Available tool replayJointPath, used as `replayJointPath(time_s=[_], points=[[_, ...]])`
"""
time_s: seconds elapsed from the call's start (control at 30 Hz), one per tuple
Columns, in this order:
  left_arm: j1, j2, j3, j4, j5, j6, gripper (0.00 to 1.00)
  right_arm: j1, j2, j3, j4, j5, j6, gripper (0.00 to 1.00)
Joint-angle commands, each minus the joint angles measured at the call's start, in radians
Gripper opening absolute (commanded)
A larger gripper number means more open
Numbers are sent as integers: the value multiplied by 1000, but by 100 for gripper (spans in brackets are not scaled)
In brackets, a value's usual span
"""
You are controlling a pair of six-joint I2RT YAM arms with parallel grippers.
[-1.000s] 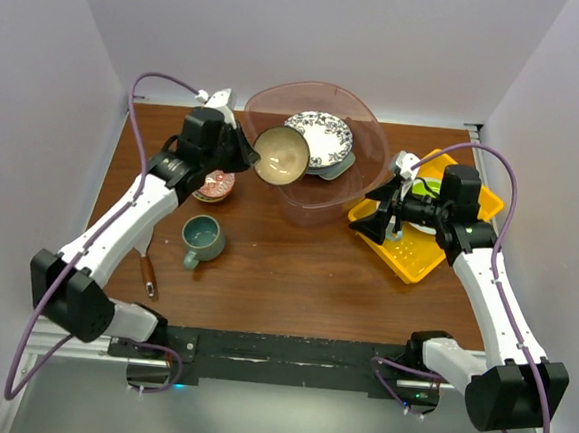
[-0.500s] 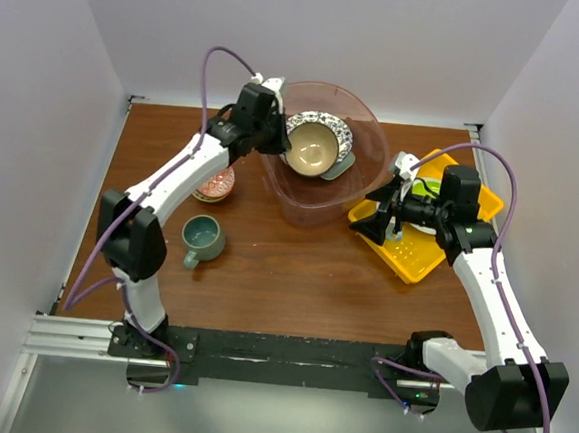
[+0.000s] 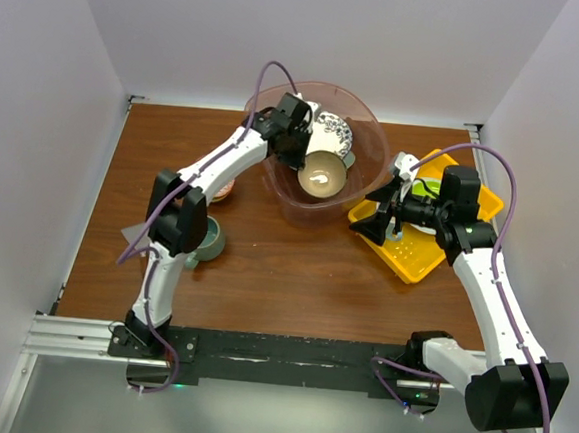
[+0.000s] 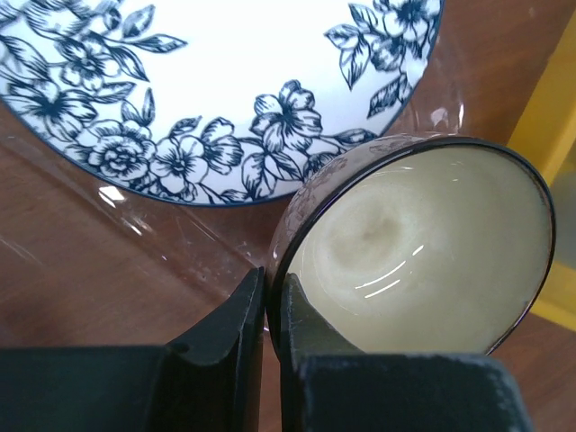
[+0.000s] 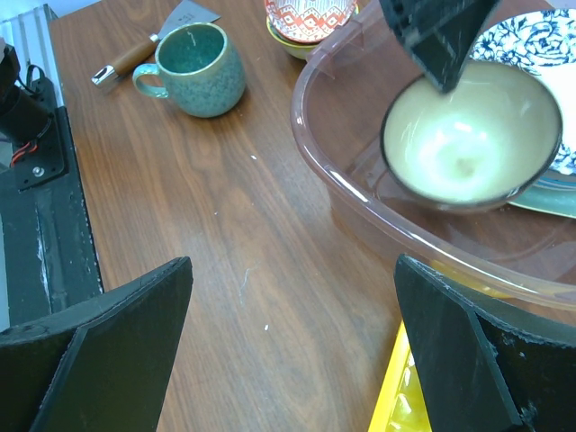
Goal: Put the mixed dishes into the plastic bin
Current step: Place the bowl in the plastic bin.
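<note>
A brown wooden table (image 3: 296, 267) fills the floor of a white-walled booth. The plastic bin (image 3: 371, 143) stands at the middle of the table's far edge, and the left arm reaches over its left rim. The yellow tray (image 3: 422, 252) lies toward the right edge, just beside the bin. The right claw (image 3: 375, 216) hangs over the tray's near-left part with its jaws wide apart and holding nothing. Inside the bin a mint tray (image 3: 348, 163) carries the blue floral plate (image 4: 207, 81). The tan bowl (image 4: 423, 252) is next to that plate on the bin's near side, tilted, and whether it touches the bin's floor cannot be told. The left claw (image 4: 268, 279) is clamped on the bowl's dark rim, one finger inside and one outside. The teal mug (image 5: 200, 69) and the red bowl (image 5: 309, 15) sit on the table left of the bin.
</note>
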Motion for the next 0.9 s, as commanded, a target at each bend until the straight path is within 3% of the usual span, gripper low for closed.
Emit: replayJointPath(time_s=[0.0, 0.47, 0.87], points=[[-16, 10, 93, 8, 43, 70, 0, -3, 2, 40, 8, 3, -15, 98], [-28, 88, 106, -70, 32, 137, 0, -3, 4, 35, 15, 5, -12, 98], [-30, 49, 83, -64, 21, 154, 45, -2, 1, 35, 18, 8, -12, 98]])
